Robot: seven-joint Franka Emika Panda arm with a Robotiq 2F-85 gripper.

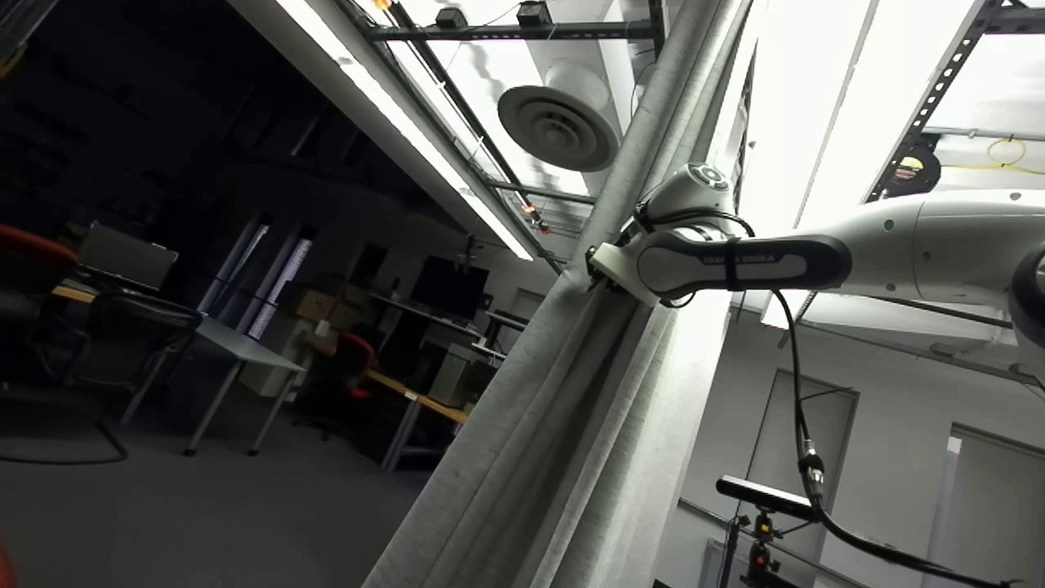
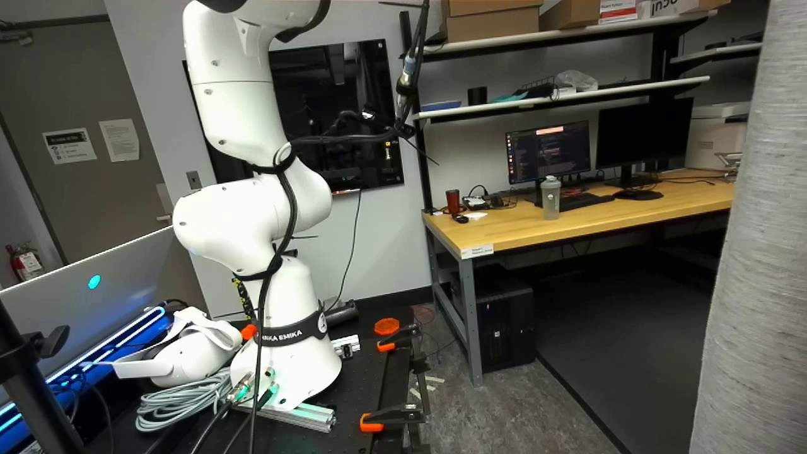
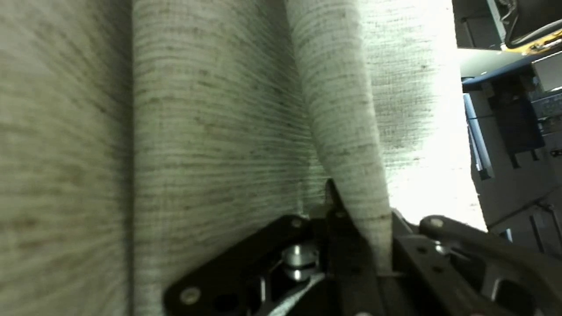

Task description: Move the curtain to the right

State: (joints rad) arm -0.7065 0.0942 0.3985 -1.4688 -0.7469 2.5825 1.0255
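Note:
The curtain (image 1: 522, 457) is a large pale grey-white woven drape with long folds. It hangs as a gathered bundle from ceiling to bottom edge in an exterior view. Part of it stands at the right edge in an exterior view (image 2: 744, 271). It fills most of the wrist view (image 3: 219, 109). My gripper (image 1: 600, 273) is up against the curtain at mid-height, the arm reaching in from the right. In the wrist view, my gripper (image 3: 363, 202) has a narrow fold between its close-set black fingers and is shut on it. The right fingertip is partly hidden by the fold.
A wooden desk (image 2: 586, 217) with monitors stands beyond the robot base (image 2: 290, 372). A camera on a stand (image 1: 763, 498) is below the arm, near the hanging cable (image 1: 796, 384). Desks and chairs (image 1: 355, 359) are on the dark side past the curtain. A ceiling vent (image 1: 559, 126) is above.

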